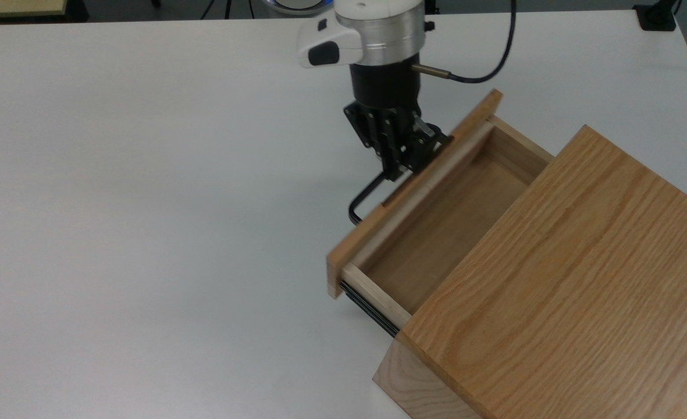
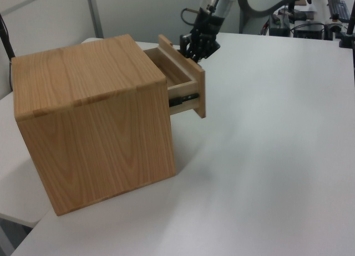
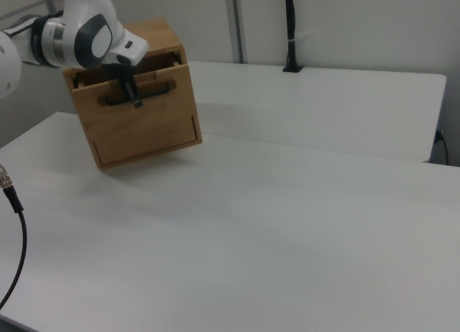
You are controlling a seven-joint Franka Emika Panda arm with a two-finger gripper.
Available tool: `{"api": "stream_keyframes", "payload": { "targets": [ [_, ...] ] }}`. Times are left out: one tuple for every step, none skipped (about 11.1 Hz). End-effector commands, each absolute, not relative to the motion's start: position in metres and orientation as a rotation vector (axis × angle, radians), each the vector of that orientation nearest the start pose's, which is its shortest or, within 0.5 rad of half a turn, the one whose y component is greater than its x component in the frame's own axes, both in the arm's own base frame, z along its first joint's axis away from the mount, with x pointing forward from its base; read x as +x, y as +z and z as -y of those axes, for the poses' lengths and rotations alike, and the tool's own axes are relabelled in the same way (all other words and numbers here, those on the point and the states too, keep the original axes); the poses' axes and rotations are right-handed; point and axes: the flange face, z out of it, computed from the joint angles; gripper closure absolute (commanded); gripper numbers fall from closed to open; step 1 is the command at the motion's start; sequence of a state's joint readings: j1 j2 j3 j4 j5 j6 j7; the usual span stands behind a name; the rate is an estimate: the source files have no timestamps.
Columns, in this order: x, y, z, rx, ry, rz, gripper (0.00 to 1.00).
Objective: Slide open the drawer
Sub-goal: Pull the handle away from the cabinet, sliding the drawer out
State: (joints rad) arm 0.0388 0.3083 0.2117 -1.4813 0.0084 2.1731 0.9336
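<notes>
**Trainee:** White and bare, your table [image 1: 145, 203] carries little besides the oak-grain casing [image 1: 564, 291] at the top view's right. Where does the drawer stand?

**Mentor:** You have the drawer [image 1: 436, 227] slid partway out of that casing, toward the top view's upper left. Its light-wood floor lies open to the camera, and a black side rail [image 1: 369, 305] runs under the near wall. In the left view it juts from the top of the box toward the arm.

**Trainee:** And the gripper?

**Mentor:** Your gripper [image 1: 404, 160] sits against the front panel [image 1: 413, 189] with its fingers closed around the thin black handle [image 1: 363, 201]. You hold it near the handle's middle in the top view, and the free bend of the U shows below the fingers. My guess is that the arm reaches in from the far side of the table. An off-centre pull could rack the drawer on its rails, so watch for that.

**Trainee:** Any writing?

**Mentor:** You can see pale lettering on the gripper's black body in the top view, but I cannot read it. The wood carries no label.
</notes>
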Motion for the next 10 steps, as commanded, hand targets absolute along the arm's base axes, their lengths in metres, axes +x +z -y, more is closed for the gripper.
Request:
{"api": "stream_keyframes", "payload": {
  "targets": [
    [0.645, 0.559, -0.118, -2.802, -0.326, -0.894, 0.97],
    [0.638, 0.567, -0.107, -2.840, -0.307, -0.852, 0.97],
    [0.633, 0.571, -0.102, -2.867, -0.283, -0.827, 0.97],
    [0.631, 0.569, -0.093, -2.889, -0.251, -0.817, 0.97],
    [0.630, 0.567, -0.078, -2.915, -0.216, -0.797, 0.97],
    [0.625, 0.570, -0.067, -2.945, -0.186, -0.762, 0.97],
    [0.621, 0.575, -0.054, -2.960, -0.172, -0.747, 0.97],
    [0.616, 0.578, -0.040, -2.978, -0.146, -0.730, 0.97],
    [0.613, 0.578, -0.031, -2.995, -0.115, -0.709, 0.97],
    [0.612, 0.576, -0.019, -3.003, -0.092, -0.705, 0.97]
  ]
}}
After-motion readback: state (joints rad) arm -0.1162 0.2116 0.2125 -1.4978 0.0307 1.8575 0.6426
